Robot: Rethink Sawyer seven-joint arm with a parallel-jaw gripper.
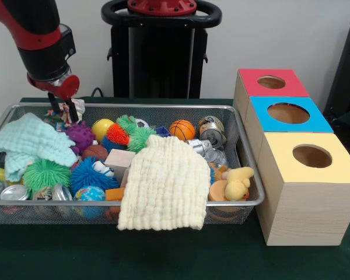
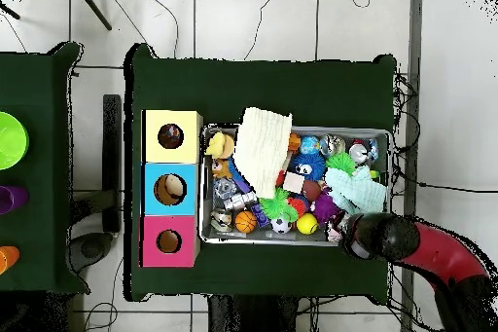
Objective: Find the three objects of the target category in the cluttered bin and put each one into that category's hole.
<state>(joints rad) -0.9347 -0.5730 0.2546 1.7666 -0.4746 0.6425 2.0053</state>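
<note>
Three boxes (image 1: 297, 146) beside bin (image 1: 245, 175) | bin: balls, cans, two cloths | claw (image 1: 63, 111): grip unclear

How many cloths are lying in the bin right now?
2. A mint-green cloth sits at the bin's left end in the front view; a pale yellow cloth drapes over the front rim. Others could be buried under clutter.

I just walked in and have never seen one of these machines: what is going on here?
A red and black robot arm reaches down into the far corner of a wire mesh bin crammed with balls, cans, spiky toys and two cloths. Its gripper sits low among the clutter there, at a small whitish object that is hard to identify. Beside the bin stand three wooden boxes with holes, topped red, blue and yellow. Nothing can be seen in the holes from the front.
</note>
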